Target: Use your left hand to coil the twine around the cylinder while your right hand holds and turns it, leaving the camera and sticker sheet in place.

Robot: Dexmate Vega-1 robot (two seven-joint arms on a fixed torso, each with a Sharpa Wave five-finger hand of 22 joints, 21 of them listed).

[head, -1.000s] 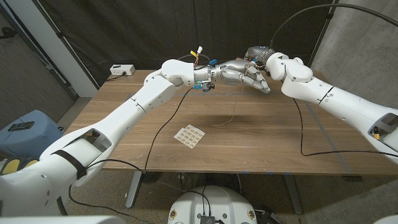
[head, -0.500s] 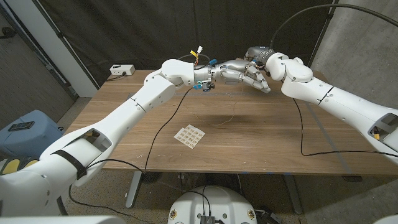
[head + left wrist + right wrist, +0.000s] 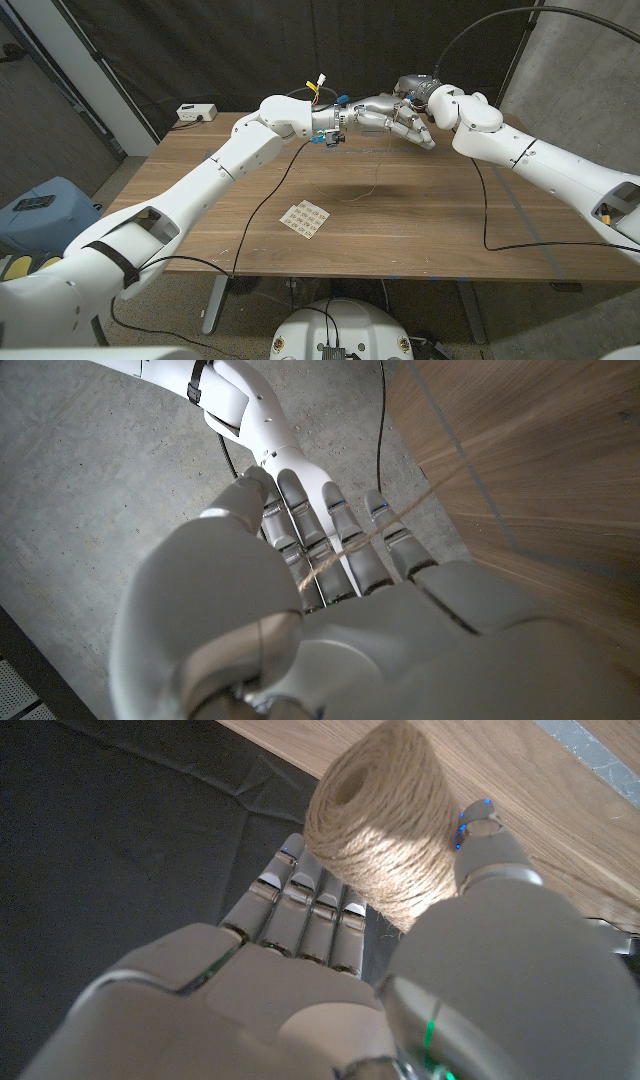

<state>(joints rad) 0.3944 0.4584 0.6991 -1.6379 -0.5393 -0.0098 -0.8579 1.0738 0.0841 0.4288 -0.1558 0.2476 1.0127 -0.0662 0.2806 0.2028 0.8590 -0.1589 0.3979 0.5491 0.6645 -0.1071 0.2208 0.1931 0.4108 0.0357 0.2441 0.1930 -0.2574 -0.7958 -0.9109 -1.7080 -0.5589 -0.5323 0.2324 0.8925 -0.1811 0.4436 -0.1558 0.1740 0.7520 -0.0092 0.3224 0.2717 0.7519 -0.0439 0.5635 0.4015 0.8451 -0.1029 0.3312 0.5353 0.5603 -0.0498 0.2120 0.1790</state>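
Right hand [image 3: 330, 990] fingers clasping twine-wound cylinder [image 3: 385, 825] above bench's [image 3: 420, 215] far edge; left hand [image 3: 330, 630] fingers pinching twine strand [image 3: 400, 525]

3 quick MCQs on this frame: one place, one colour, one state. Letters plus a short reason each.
1. Where is the sticker sheet?
A. on the table, near its front edge
B. in the left robot hand
C. on the floor

2. The twine spool is:
A. blue
B. tan
C. black

3. The right robot hand is:
A. open over the table
B. gripping the spool
C. resting on the sticker sheet

Key: 1 A, head view shows it lying on the wood; 2 B, right wrist view shows tan fibre; 3 B, fingers and thumb close around it.
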